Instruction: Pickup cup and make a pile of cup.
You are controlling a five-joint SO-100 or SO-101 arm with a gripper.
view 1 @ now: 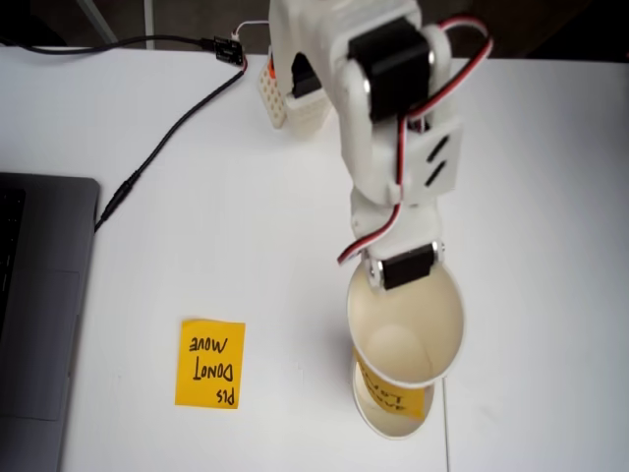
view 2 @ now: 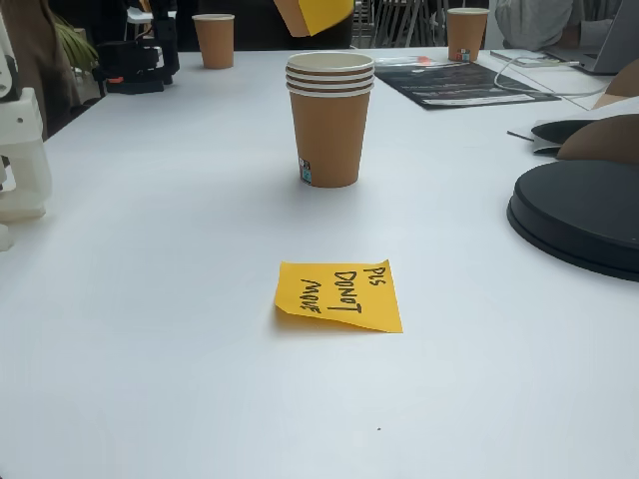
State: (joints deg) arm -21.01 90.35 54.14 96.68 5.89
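Note:
In a fixed view from above, my gripper (view 1: 405, 280) is shut on the far rim of a paper cup (view 1: 405, 329), white inside, and holds it up in the air. An orange note (view 1: 393, 398) with handwriting clings under that cup. Directly below, the rim of the pile of cup (view 1: 388, 423) peeks out on the table. From the side, in a fixed view, the pile of cup (view 2: 329, 125) stands upright, brown outside, with three stacked rims. The lifted cup's bottom and its orange note (view 2: 324, 14) hang at the top edge, just above the pile.
An orange sticky note (view 1: 209, 364) (view 2: 339, 294) lies flat beside the pile. A laptop (view 1: 39, 295) fills the left edge of the view from above and a black cable (view 1: 167, 138) runs across the back. Other cups (view 2: 214, 40), a black round object (view 2: 579, 215) and the arm's base (view 2: 20, 150) stand around.

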